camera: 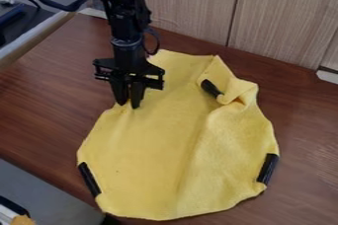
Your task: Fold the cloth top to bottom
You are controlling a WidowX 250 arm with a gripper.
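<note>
The yellow cloth (155,155) lies on the brown tabletop (43,103), mostly spread out, its rounded lower edge toward the near side of the view. Its upper right part is bunched, with a flap turned inward and a small curled fold beside it; from there a soft crease runs down through the cloth's right half. Three black pieces show on it: an upper black piece (211,88) by the curled fold, a left black piece (89,179) along the lower left edge and a right black piece (267,168) along the lower right edge. The gripper (129,105) hangs down over the cloth's upper left edge, its two fingers a narrow gap apart, with yellow fabric showing between them and a slight ridge at the tips. The black arm (124,17) comes in from the top edge, left of centre, with a dark cable (49,4) looping beside it. Behind the tabletop stand wood-grain panels (191,4) with a dark upright seam. A pale ledge (29,41) slants along the upper left, and a grey surface (43,187) lies below the tabletop's lower left edge.
</note>
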